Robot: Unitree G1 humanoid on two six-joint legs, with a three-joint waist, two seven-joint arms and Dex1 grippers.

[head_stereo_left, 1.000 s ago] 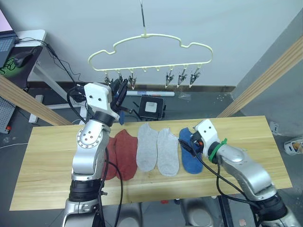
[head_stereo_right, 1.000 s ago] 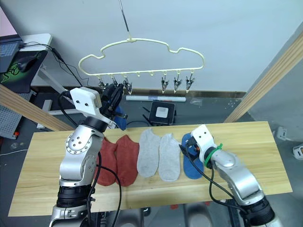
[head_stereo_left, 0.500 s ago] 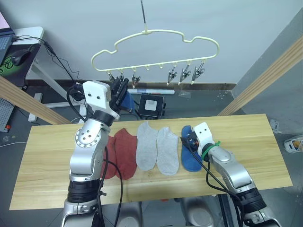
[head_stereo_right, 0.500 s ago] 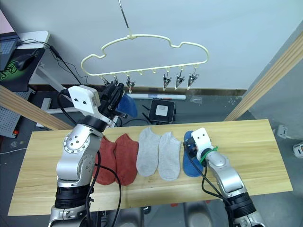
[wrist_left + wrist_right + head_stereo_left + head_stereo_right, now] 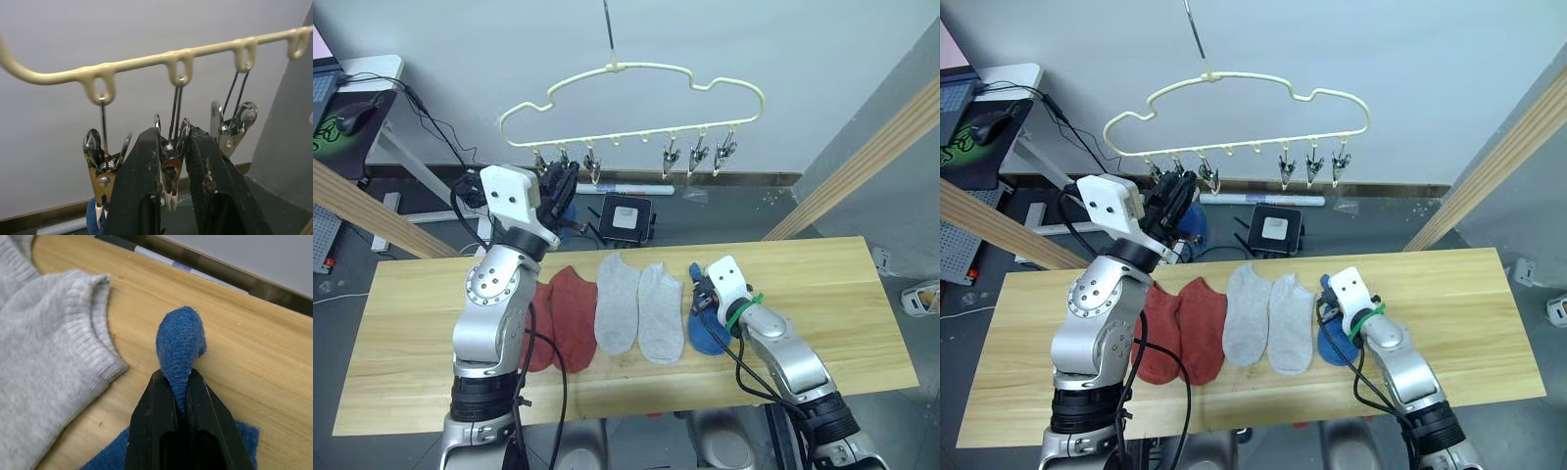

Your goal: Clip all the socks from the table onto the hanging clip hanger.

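Observation:
The pale-yellow clip hanger [image 5: 612,70] hangs above the far side of the table [image 5: 842,294]. My left gripper [image 5: 172,132] is raised to its left-hand clips. It is shut on one metal clip [image 5: 169,171], with a finger on each side. A blue sock [image 5: 1195,217] shows just behind it, under the neighbouring clip; what holds it I cannot tell. On the table lie two rust-red socks [image 5: 570,313], two grey socks [image 5: 617,304] and another blue sock [image 5: 705,338]. My right gripper [image 5: 177,374] is shut on that sock's raised cuff [image 5: 178,338].
Wooden frame poles slant past the table's left end [image 5: 362,211] and right end [image 5: 862,157]. A black box [image 5: 626,217] and a white tube [image 5: 617,189] lie on the floor behind the table. A side desk [image 5: 352,113] stands at the far left.
My right gripper has closed on the blue sock's cuff on the table. The left gripper stays at the clips, and the hanger has swung a little.

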